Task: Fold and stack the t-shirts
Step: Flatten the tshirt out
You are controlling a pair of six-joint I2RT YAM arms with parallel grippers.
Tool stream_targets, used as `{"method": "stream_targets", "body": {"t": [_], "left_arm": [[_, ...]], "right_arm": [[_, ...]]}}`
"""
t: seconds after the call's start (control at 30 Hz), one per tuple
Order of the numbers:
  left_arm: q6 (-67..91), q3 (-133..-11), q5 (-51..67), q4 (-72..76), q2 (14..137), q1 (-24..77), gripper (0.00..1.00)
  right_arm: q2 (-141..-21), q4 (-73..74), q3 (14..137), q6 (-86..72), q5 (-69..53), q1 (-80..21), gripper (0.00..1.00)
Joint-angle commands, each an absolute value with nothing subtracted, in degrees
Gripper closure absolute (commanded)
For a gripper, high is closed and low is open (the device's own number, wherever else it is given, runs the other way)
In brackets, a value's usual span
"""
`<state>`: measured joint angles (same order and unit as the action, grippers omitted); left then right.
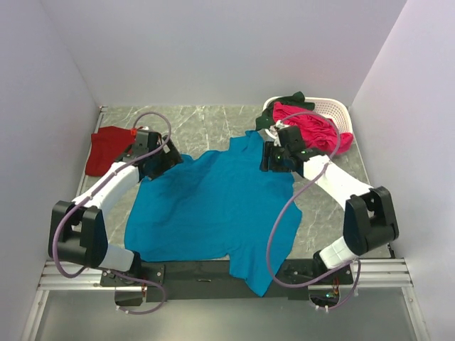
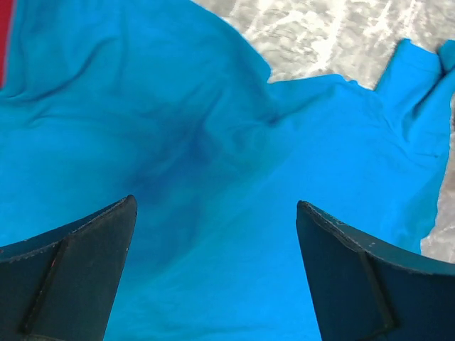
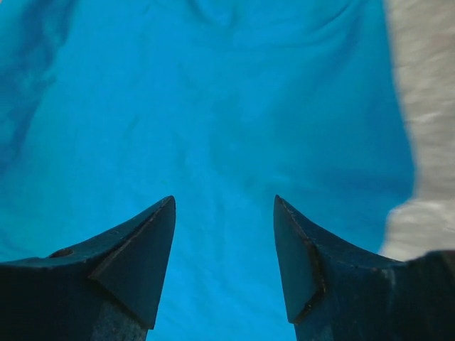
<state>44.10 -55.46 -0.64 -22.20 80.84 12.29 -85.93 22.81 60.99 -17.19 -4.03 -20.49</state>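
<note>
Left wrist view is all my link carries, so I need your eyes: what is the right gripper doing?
Observer: The right gripper is open above the spread teal-blue cloth t-shirt, gripping nothing.
Operator: Any shirts waiting?
Observer: A bright pink cloth t-shirt lies bunched in the white slatted plastic basket, far right.
Operator: Teal shirt fully on the table?
Observer: No, its near corner drapes over the black mounting bar at the near edge.
</note>
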Motion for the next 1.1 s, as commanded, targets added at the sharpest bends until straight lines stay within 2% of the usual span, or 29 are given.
{"method": "stream_targets", "body": {"t": [0.0,0.47,1.07], "left_arm": [[44.48,-54.94,0.18,-18.20,82.44,12.57,0.01],[44.56,-54.14,3.69,-12.13,93.33,12.48,0.01],[44.03,-66.35,4.75,-13.62,107.48,12.48,0.01]], "right_arm": [[-89.63,15.91,60.12,-21.88,-9.31,-21.00,0.36],[-105.46,25.31,66.00,-25.05,-1.41,-20.66,0.47],[-109.51,31.20,72.76,-25.40,3.43,-13.36,0.48]]}}
